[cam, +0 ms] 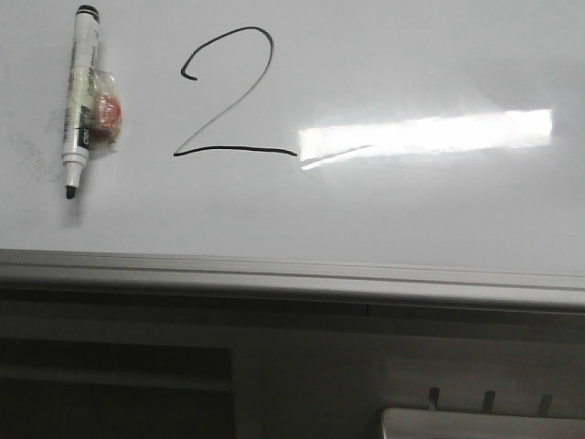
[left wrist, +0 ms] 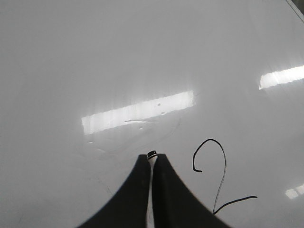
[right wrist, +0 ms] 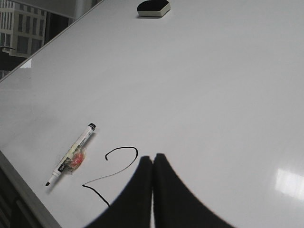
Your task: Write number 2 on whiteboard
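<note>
- Running along the near side, closest to the robot: grey metal edge rail of the large glossy white whiteboard (cam: 384, 73).
- Lying flat left of the drawing, uncapped tip pointing toward that rail: white-barrelled black marker (cam: 79, 98), small print on its barrel too blurred for reading, a clear wrap with red inside (cam: 106, 112) touching its side.
- Sitting beside the marker, flat base line nearest: thin black hand-drawn number 2 (cam: 226, 92).
- Glaring just right of that base line: bright rectangular light reflection (cam: 425, 135).
- Hovering above the board, dark fingers pressed together: left gripper (left wrist: 151, 159) and right gripper (right wrist: 152, 159), both holding nothing.
- Resting at the far edge: black-topped eraser block (right wrist: 153, 7).
</note>
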Controlling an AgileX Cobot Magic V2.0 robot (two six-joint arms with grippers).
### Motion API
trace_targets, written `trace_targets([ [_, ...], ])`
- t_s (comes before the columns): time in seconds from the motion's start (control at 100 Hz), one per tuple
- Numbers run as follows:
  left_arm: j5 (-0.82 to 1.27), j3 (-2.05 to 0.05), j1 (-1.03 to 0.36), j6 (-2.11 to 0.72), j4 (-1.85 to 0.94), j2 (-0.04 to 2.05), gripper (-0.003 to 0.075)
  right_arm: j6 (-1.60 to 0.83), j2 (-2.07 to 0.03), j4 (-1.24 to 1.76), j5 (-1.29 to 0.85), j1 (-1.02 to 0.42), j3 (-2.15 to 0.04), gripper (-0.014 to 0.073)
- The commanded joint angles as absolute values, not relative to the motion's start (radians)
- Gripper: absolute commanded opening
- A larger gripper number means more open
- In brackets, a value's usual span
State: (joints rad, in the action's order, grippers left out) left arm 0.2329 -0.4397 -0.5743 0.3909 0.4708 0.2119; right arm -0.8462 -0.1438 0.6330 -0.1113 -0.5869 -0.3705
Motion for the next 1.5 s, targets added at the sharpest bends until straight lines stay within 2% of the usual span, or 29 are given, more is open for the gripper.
trace_targets([
  [0.0,0.175,-0.469,-0.574,0.393,0.481,0.222,-0.002,-0.855,-0.154,0.638,-0.043,-0.585,-0.392,-0.006],
  [0.23,0.232,-0.448,-0.565,0.386,0.451,0.206,-0.002,-0.855,-0.154,0.638,-0.043,-0.585,-0.392,-0.006],
  [0.41,0.383,-0.439,-0.465,0.145,0.288,0.17,-0.002,-0.855,-0.154,0.638,-0.043,-0.585,-0.392,-0.006],
  [0.75,0.201,-0.202,-0.165,0.133,0.137,0.05,-0.002,-0.855,-0.154,0.638,-0.043,-0.585,-0.392,-0.006],
  [0.91,0.138,-0.088,-0.074,0.133,0.13,0.024,-0.002,-0.855,-0.154,0.638,-0.043,-0.585,-0.392,-0.006],
  [1.09,0.138,0.012,-0.041,0.133,0.086,-0.032,-0.002,-0.855,-0.154,0.638,-0.043,-0.585,-0.392,-0.006],
  [1.25,0.279,0.01,-0.036,0.133,0.084,-0.032,-0.002,-0.855,-0.154,0.638,-0.048,-0.585,-0.392,-0.006],
  [1.49,0.277,0.012,-0.036,0.138,0.086,-0.032,-0.002,-0.855,-0.154,0.638,-0.048,-0.585,-0.392,-0.006],
])
